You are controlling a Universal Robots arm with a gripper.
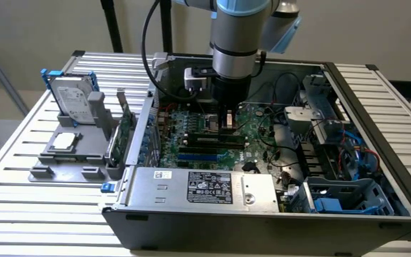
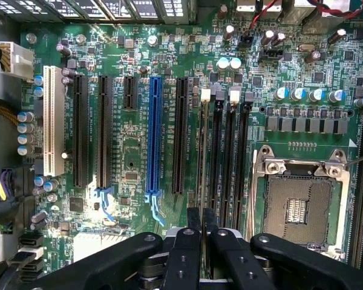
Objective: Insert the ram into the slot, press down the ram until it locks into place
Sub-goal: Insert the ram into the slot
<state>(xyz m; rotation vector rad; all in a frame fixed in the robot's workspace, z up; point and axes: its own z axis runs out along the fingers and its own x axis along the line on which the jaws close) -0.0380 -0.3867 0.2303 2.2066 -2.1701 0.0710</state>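
The claw [image 1: 227, 123] is down inside the open computer case [image 1: 263, 230], right over the motherboard [image 1: 191, 120]. In the wrist view its fingers [image 2: 193, 223] are pinched nearly together in line with the ram [image 2: 204, 157]. We see that stick edge-on, a thin line running straight away from the fingertips. It stands in the slot [image 2: 206, 95] directly under the claw, the one with the white end clip, which is the outermost of four parallel black sockets. Whether the clip has latched I cannot tell.

Just beside the claw on one side runs the bright blue slot [image 2: 154, 139], with more long black connectors beyond it. On the other side, past the three free memory sockets, sits the open processor socket [image 2: 299, 205] in its metal frame.

The case holds plenty more. A silver power supply [image 1: 205, 187] with a label lies in front of the claw (nearer the camera in the exterior view). Off toward the exterior view's right is a grey drive cage [image 1: 348, 187] with a blue piece [image 1: 328, 205] in it.

Outside the case, well apart from the claw on the exterior view's left, a grey tray [image 1: 70, 158] carries an upright hard drive [image 1: 73, 101] and a small square chip [image 1: 64, 141].
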